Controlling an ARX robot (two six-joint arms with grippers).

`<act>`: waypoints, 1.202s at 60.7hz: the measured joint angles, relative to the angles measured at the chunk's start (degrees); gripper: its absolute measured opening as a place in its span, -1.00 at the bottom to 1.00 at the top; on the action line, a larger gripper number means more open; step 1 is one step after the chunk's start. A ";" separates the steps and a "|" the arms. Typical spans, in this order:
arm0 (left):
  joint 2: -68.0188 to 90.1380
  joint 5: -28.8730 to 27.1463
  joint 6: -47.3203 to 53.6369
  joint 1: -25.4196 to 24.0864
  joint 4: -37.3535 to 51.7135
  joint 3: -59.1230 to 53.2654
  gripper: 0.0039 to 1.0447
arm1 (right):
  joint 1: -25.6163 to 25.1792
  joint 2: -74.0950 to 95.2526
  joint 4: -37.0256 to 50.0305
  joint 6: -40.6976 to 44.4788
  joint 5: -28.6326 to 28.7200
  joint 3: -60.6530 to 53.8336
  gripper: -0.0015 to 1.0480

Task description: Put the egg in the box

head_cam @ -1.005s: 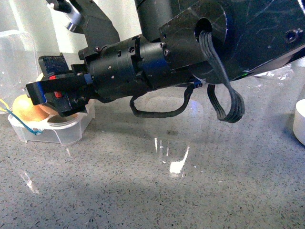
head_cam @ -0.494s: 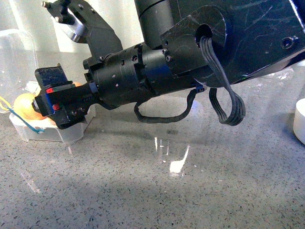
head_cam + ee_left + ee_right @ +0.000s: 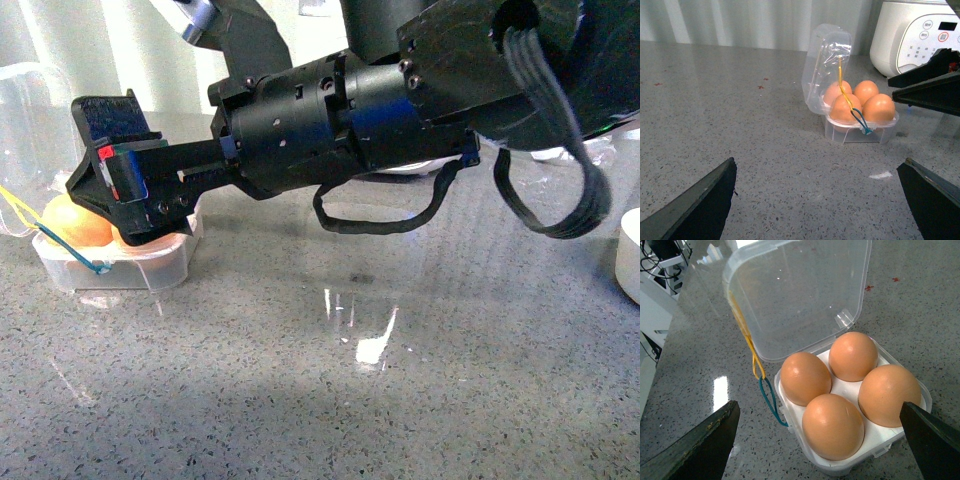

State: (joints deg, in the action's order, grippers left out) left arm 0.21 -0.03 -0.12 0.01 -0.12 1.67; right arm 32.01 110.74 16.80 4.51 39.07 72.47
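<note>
The box [image 3: 850, 466] is a small clear plastic case with a white inner tray, standing on the grey counter. Its hinged lid [image 3: 795, 295] stands open. Brown eggs [image 3: 832, 426] fill every cell. Yellow and blue bands [image 3: 761, 377] hang at its side. My right gripper [image 3: 819, 407] hovers open just above the eggs, with nothing between its fingers. In the front view it [image 3: 95, 160] hides part of the box [image 3: 120, 265]. My left gripper [image 3: 819, 165] is open and empty, well short of the box [image 3: 860, 134].
A big white appliance [image 3: 915, 35] with a button panel stands behind the box. A white bowl [image 3: 630, 255] sits at the counter's right edge. The right arm's body and cables [image 3: 540, 140] fill the upper front view. Speckled counter [image 3: 350, 400] lies in front.
The right arm has risen and drawn slightly back to the right, so its fingers sit higher over the box. The eggs and box have shifted slightly to the right.
</note>
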 joint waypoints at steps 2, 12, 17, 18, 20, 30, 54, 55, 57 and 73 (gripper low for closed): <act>0.00 0.00 0.00 0.00 0.00 0.00 0.87 | -0.07 -0.48 0.35 -0.11 0.00 -0.37 0.86; 0.00 0.00 0.00 0.00 0.00 0.00 0.87 | -1.40 -3.78 3.65 -1.49 -1.64 -3.87 0.86; 0.00 0.00 0.00 0.00 0.00 0.00 0.87 | -2.82 -5.51 5.64 -2.86 -3.26 -5.99 0.86; 0.00 0.00 0.00 0.00 0.00 0.00 0.87 | -3.08 -5.81 5.92 -2.95 -3.41 -6.34 0.86; 0.00 0.00 0.00 0.00 0.00 0.00 0.87 | -3.89 -6.69 6.64 -3.48 -4.50 -7.30 0.86; 0.00 0.00 0.00 0.00 0.00 0.00 0.87 | -8.85 -12.28 9.49 -6.19 -10.23 -13.00 0.86; 0.00 0.00 0.00 0.00 0.00 0.00 0.87 | -23.32 -40.37 12.13 -3.87 -31.32 -32.81 0.71; 0.00 0.00 0.00 0.00 0.00 0.00 0.87 | -23.61 -41.16 12.55 -3.87 -34.12 -33.48 0.68; 0.00 0.07 0.00 0.00 0.00 0.00 0.87 | -26.01 -45.33 13.11 -3.89 -39.43 -37.16 0.51; -0.02 0.04 0.00 0.00 0.00 0.00 0.87 | -32.04 -64.24 11.63 -4.26 -38.99 -54.75 -0.44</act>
State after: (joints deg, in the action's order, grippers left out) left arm 0.19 0.01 -0.12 0.01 -0.12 1.67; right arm -0.03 46.50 28.42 0.25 0.08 17.72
